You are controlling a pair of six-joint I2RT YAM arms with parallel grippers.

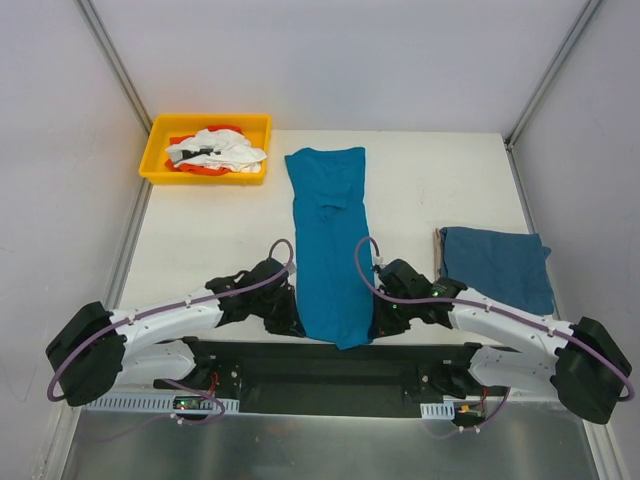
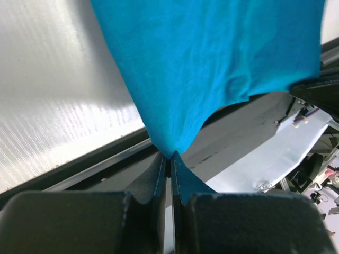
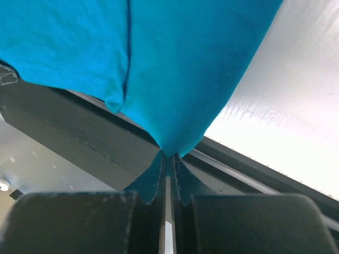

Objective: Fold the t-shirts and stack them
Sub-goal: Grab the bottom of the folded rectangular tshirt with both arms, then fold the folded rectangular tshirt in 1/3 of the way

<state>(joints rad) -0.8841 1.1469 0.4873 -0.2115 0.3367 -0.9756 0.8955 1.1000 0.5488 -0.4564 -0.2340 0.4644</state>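
Pinching t-shirt [image 1: 328, 230] hem, left tool [image 1: 292, 322], right tool [image 1: 380, 322] inward-angled

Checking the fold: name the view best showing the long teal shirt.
Top external: the long teal shirt shows nearly whole. Wrist views show only corners pinched by left end effector and right end effector.

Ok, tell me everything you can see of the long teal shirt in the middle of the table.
The long shirt is plain teal soft cloth, no print, folded lengthwise into a narrow strip. It lies on the table, running from the far side to the near edge. The left gripper and right gripper are each shut on a near corner, pulling it into a peak.
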